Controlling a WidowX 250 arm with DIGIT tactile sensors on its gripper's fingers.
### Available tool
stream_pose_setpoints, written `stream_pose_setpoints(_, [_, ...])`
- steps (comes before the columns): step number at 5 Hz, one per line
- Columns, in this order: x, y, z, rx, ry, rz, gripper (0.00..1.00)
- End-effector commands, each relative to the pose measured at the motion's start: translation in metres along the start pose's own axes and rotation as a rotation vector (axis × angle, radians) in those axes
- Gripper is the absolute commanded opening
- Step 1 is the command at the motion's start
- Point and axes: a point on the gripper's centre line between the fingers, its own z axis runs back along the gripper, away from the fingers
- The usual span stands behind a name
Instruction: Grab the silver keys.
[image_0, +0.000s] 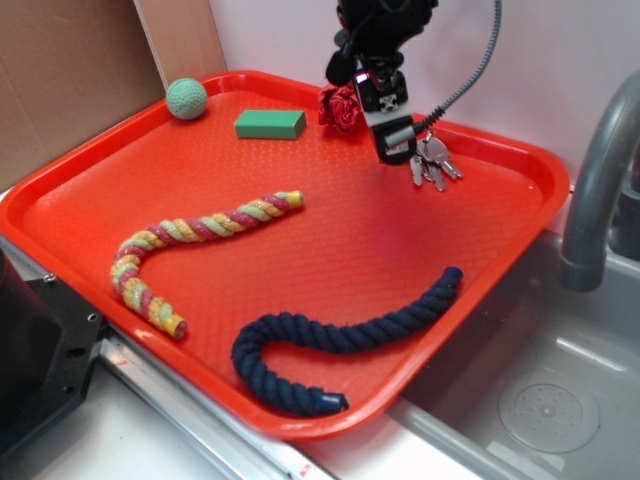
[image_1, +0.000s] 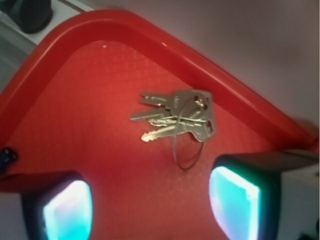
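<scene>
The silver keys (image_0: 434, 162) lie flat on the red tray (image_0: 300, 255) near its far right rim, a small bunch on a thin wire ring. In the wrist view the keys (image_1: 177, 117) lie just ahead of the fingers, the wire ring reaching towards the gap. My gripper (image_0: 397, 152) hangs just left of the keys, close above the tray. In the wrist view the gripper (image_1: 150, 205) is open, its two fingers wide apart with bare tray between them. Nothing is held.
On the tray lie a green block (image_0: 270, 124), a green ball (image_0: 186, 98), a red crumpled object (image_0: 342, 107), a multicoloured rope (image_0: 190, 250) and a dark blue rope (image_0: 340, 335). The tray rim (image_1: 240, 95) runs close behind the keys. A grey faucet (image_0: 598, 180) and sink stand at right.
</scene>
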Motion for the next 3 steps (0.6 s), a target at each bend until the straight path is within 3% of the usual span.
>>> stream_pose_setpoints(1, [0.0128,0.0194,-0.0244,0.062,-0.001,-0.112,1.0])
stream_pose_setpoints(2, [0.0161,0.0265,-0.0278,0.024,-0.012,-0.118,1.0])
stream_pose_setpoints(3, [0.0154,0.0271,-0.0276,0.064,0.007,-0.163,1.0])
